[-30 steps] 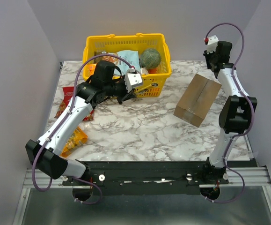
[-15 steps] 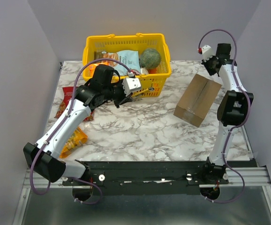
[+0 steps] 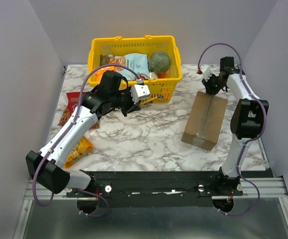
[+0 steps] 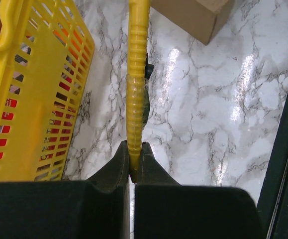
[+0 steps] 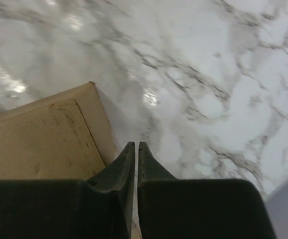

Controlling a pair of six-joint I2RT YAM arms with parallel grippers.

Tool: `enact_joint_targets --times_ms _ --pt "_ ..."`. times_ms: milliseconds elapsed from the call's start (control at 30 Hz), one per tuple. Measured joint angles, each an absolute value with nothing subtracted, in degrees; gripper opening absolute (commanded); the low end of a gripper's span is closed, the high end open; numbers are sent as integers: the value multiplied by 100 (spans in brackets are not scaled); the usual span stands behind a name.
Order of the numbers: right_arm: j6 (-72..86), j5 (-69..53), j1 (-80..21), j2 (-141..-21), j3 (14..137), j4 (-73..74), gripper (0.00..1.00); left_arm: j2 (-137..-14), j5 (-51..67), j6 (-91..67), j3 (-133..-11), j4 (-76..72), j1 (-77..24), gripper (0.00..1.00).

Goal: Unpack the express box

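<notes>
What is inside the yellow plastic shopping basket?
The yellow plastic basket holds a round green item, a pale blue packet and orange packets; anything beneath them is covered.

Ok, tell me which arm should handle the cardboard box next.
Right, probably. The right claw, shut and empty, sits just beside a corner of the express box. The left claw is shut on a yellow tool beside the yellow basket, well apart from the box.

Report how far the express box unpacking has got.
Done: nothing visible; the express box lies closed along its seam. In hand: the right tool, shut, sits beside the box's far corner; the left tool clamps a yellow tool beside the yellow basket. Left: open it and empty it.
</notes>
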State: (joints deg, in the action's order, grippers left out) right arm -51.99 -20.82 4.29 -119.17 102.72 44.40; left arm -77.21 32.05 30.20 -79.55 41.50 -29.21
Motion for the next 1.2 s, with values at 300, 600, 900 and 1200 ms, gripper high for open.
enact_joint_targets --times_ms 300,600,900,1200 --pt "-4488 -2635 -676 -11443 9623 4650 14 -7675 3197 3068 -7708 4145 -2921 0" --pt "-3603 -2309 -12 -9640 8917 3938 12 -7564 3188 3179 -7616 4123 -2921 0" --pt "-4292 -1125 366 -8899 6726 3684 11 -7564 3190 3194 -7594 4038 -2921 0" --pt "-4713 -1704 -14 -8698 6434 4171 13 -7599 3192 3212 -7592 3986 -2921 0"
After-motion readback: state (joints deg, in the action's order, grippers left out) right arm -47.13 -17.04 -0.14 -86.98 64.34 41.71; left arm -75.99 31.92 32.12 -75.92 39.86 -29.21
